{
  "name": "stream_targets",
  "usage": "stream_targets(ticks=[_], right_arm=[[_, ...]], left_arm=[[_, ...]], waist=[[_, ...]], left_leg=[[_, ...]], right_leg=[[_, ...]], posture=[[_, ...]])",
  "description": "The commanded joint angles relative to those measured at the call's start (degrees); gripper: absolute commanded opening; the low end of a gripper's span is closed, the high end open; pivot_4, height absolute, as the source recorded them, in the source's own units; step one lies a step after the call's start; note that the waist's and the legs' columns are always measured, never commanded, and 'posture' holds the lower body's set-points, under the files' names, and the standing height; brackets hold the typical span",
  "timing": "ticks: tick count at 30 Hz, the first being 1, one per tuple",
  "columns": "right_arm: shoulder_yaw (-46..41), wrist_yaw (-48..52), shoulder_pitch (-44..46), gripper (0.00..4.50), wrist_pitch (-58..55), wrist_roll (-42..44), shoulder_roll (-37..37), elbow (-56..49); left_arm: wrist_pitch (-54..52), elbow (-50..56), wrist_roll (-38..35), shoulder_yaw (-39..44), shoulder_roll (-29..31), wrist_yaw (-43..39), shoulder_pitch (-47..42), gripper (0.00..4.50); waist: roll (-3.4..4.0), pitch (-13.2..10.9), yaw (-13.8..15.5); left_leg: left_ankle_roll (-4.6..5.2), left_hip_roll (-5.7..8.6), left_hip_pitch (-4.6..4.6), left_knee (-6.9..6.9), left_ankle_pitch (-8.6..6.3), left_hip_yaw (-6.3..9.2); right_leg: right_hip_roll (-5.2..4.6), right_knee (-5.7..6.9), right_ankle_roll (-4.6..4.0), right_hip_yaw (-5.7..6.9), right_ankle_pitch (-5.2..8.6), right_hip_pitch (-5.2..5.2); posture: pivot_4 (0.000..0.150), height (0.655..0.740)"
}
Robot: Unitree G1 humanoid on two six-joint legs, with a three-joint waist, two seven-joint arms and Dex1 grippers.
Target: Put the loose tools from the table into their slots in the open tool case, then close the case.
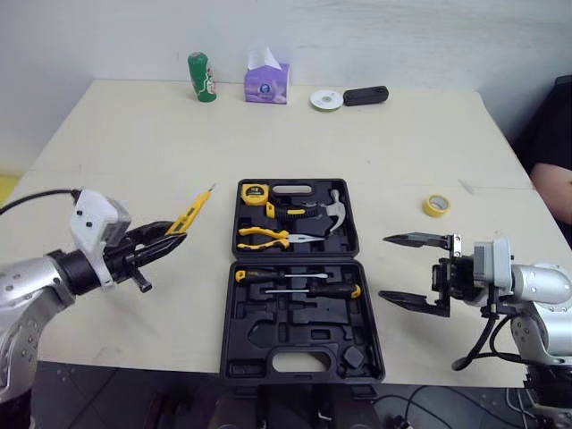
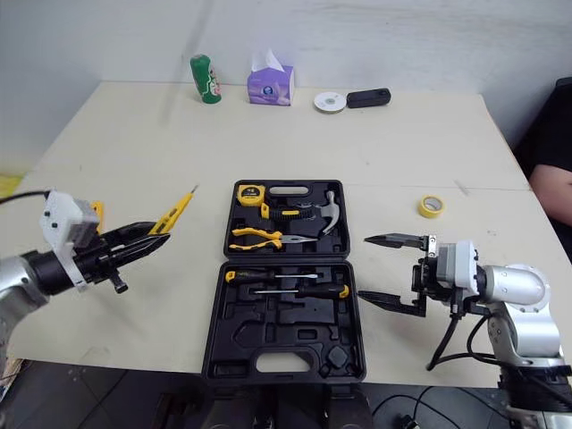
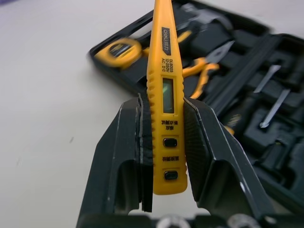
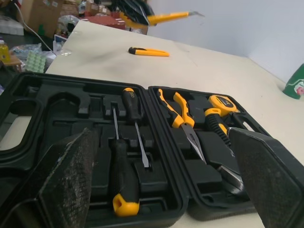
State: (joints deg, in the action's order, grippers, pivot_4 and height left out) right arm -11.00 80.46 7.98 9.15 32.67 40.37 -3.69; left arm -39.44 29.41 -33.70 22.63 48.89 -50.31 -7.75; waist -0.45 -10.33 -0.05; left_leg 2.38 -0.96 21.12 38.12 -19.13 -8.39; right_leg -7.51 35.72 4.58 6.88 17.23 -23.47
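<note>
Beige table, open tool case centre. Left gripper clamped on yellow tester pen left of case; right gripper jaws spread wide.

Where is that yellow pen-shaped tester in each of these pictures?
Left eye view: tester in the left gripper, left of the case.
Right eye view: tester in the same place.
Left wrist view: clamped between the fingers, case behind.
Right wrist view: held aloft beyond the case.
Shared landmark: the yellow pliers in the case.
</note>
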Motion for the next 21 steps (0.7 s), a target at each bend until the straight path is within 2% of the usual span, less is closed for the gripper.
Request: stream_targets(ticks=[1,12,17,21], right_arm=[[-2.25,-0.05,-0.42,4.50,1.27,0.28,1.25,-0.28],[-2.98,-1.61,-4.78,4.50,1.48,-0.33,2.53,-3.36],[-2.17,-3.47,-6.13,4.50,-0.19,-0.62,3.01,-6.00],[-1.21,-5.62,-6.84,4.50,-1.63,-0.97,2.63,-8.69]], left_arm=[[1.46,0.80,-1.53,-6.94,2.36,-5.47,-3.65,0.58],[6.98,-0.38,4.91,-24.32,5.42,-14.33,-12.08,0.58],[4.64,0.33,8.94,-30.85,7.06,-14.99,-16.12,0.58],[-2.71,0.67,11.86,-36.35,7.14,-12.54,-20.26,0.58]], waist=[[0.00,0.00,-0.01],[0.01,-0.02,-0.03],[0.01,-0.02,-0.03],[-0.02,-0.04,0.09]], left_leg=[[0.00,0.00,0.02,0.00,0.00,0.00],[0.29,0.01,0.03,0.01,0.16,-0.03],[0.29,0.00,0.03,0.03,0.18,-0.03],[0.33,0.01,0.06,0.04,0.20,-0.02]], right_leg=[[0.01,0.00,0.00,0.00,0.00,-0.01],[0.07,0.02,0.01,0.00,0.00,0.00],[0.07,0.04,0.01,0.00,0.00,-0.01],[0.08,0.04,0.01,0.00,0.00,-0.01]], posture=[[0.150,0.7400],[0.150,0.7400],[0.150,0.7400],[0.150,0.7400]])
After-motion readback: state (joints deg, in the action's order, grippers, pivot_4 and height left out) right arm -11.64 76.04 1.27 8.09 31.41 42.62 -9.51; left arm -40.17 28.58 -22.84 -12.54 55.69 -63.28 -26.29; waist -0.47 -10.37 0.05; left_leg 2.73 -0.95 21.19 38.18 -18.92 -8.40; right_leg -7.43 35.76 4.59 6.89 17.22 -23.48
